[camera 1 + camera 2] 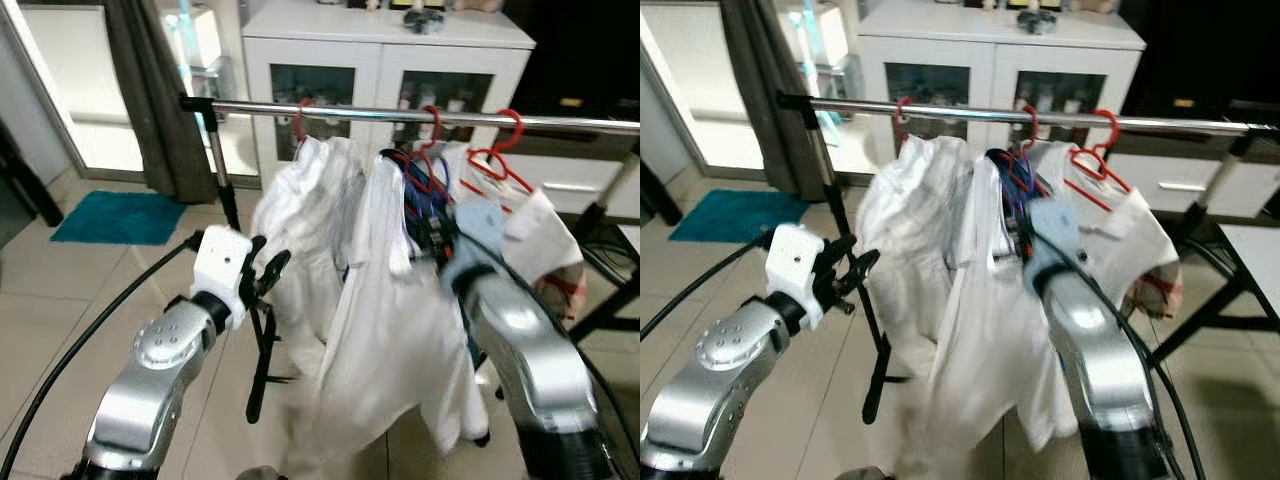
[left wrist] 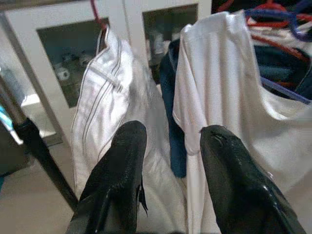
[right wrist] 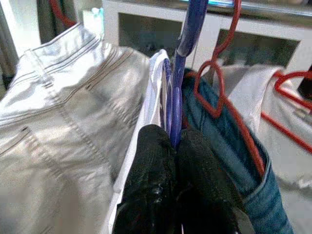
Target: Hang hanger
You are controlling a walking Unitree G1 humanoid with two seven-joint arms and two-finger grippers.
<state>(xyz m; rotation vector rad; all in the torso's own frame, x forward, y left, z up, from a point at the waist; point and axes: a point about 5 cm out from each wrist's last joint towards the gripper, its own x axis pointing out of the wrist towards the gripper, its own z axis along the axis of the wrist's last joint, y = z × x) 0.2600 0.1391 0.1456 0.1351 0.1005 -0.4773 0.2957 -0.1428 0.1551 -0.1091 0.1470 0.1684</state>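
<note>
A chrome rail [image 1: 400, 113] crosses in front of me with several garments on red hangers [image 1: 500, 160]. My right gripper [image 3: 174, 139] is shut on a blue hanger [image 3: 175, 102] that carries a white shirt [image 1: 385, 330]. It holds the hanger just below the rail, between pale white trousers [image 1: 305, 220] and a red hanger with a blue garment [image 3: 229, 131]. The blue hanger's hook [image 3: 192, 19] rises toward the rail; I cannot tell if it rests on it. My left gripper [image 1: 268, 272] stands open to the left of the clothes, with nothing between its fingers [image 2: 129, 146].
The rack's black upright [image 1: 222, 170] stands at the rail's left end. Behind the rail is a white glass-door cabinet [image 1: 390, 60]. A teal mat [image 1: 120, 217] and a dark curtain [image 1: 150, 100] are at the left. Black frame legs [image 1: 610, 300] stand at the right.
</note>
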